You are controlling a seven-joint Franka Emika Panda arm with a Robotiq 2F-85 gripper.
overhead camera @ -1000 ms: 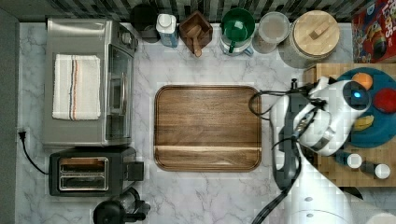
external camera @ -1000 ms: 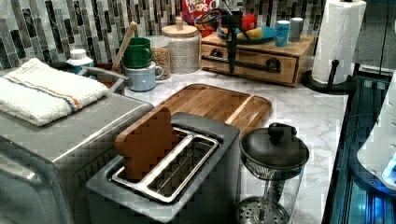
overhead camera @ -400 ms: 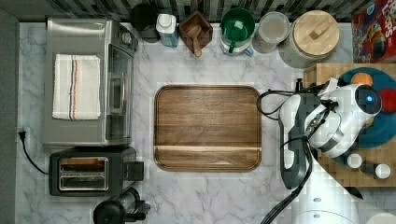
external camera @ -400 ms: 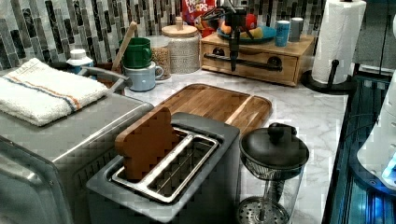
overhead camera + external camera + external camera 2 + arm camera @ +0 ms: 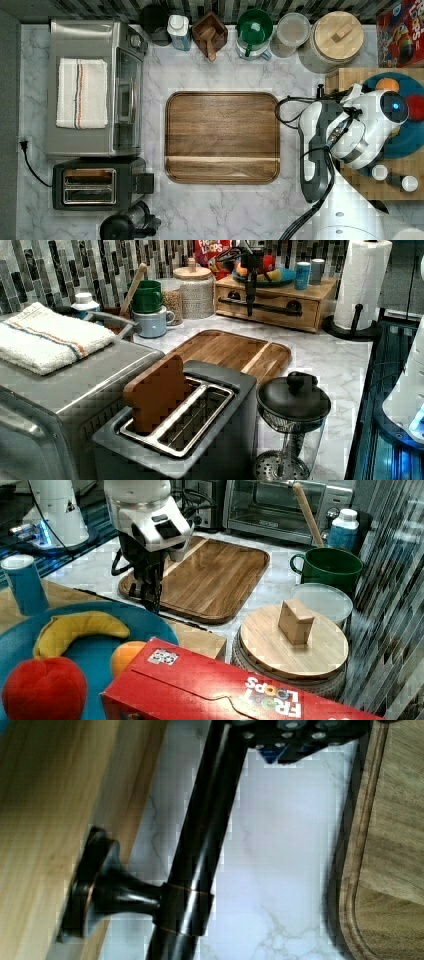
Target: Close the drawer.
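Marble counter carries a walnut tray at centre. Drawer sits in the pale wooden box under the blue plate, front nearly flush. Gripper hangs at the dark bar handle; fingers are closed.

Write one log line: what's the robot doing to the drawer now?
phase: closing | gripper at drawer handle | drawer front looks flush with box | tray untouched

Kitchen: marble counter, tiled backsplash, toaster, toaster oven, cereal box.
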